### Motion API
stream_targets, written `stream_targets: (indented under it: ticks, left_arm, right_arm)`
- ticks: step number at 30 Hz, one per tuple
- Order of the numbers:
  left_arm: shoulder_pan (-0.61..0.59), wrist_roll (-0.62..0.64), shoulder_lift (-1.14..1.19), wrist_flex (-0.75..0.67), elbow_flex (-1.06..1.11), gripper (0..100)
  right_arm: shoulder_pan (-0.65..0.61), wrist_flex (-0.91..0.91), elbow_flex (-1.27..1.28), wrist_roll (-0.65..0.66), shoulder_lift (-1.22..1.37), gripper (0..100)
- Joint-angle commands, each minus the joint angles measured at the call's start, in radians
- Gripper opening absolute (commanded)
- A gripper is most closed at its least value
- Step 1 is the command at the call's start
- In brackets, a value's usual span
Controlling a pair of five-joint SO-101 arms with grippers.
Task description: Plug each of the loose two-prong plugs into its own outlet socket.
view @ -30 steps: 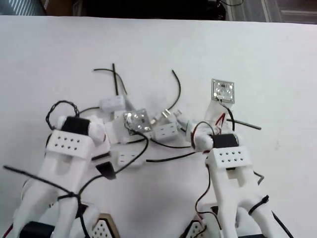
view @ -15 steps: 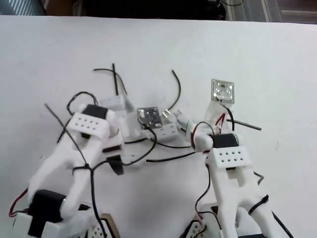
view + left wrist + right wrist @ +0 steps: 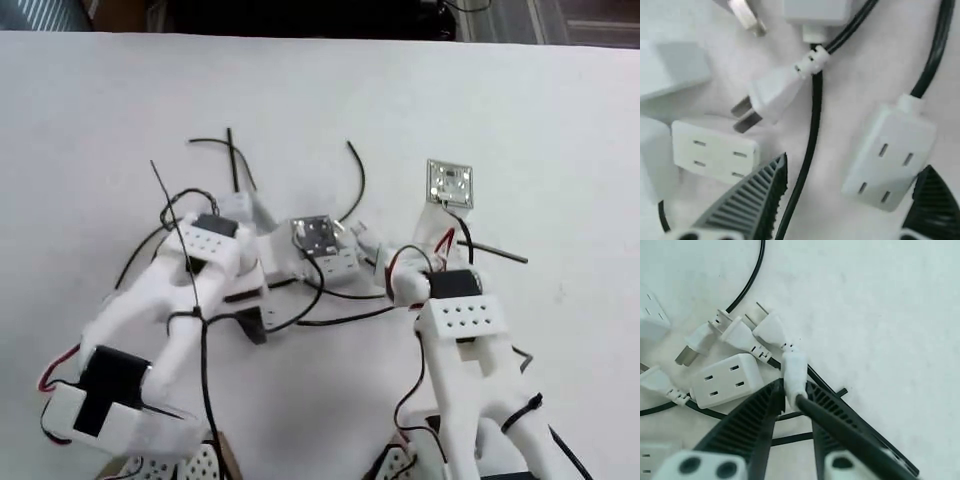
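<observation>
My right gripper (image 3: 793,387) is shut on the strain relief of a white two-prong plug (image 3: 769,325), whose prongs point away from me. Two more loose plugs (image 3: 735,333) lie beside it, next to a white outlet socket (image 3: 727,380). My left gripper (image 3: 855,165) hangs open over the cluster. One outlet socket (image 3: 888,159) lies between its fingers, another (image 3: 715,155) just outside one finger (image 3: 757,200), and a white plug (image 3: 775,95) lies beyond. In the high view the left arm (image 3: 205,250) leans over the sockets (image 3: 337,262) and the right gripper (image 3: 385,265) sits beside them.
Black cords (image 3: 350,180) loop and cross around the cluster on the white table (image 3: 520,100). One cord (image 3: 812,145) runs between the left fingers. A small shiny square plate (image 3: 450,183) lies behind the right arm.
The left arm has swung forward and to the right, over the sockets in the middle. The right arm has kept still with the plug in its gripper.
</observation>
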Motion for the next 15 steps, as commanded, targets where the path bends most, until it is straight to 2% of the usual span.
stream_targets:
  ticks: [1,5,8,15]
  left_arm:
    - [0.012,0.074,-0.007,-0.018,-0.031,38]
    - [0.013,0.117,-0.008,-0.017,-0.029,28]
    - [0.013,0.21,-0.01,-0.017,-0.029,21]
    - [0.013,0.411,-0.01,-0.015,-0.029,14]
  right_arm:
    - [0.013,-0.012,-0.008,-0.002,-0.002,1.7]
    - [0.013,-0.012,-0.008,-0.002,-0.002,1.7]
    - [0.013,-0.012,-0.008,-0.002,-0.002,1.7]
    - [0.013,-0.012,-0.008,-0.002,-0.002,1.7]
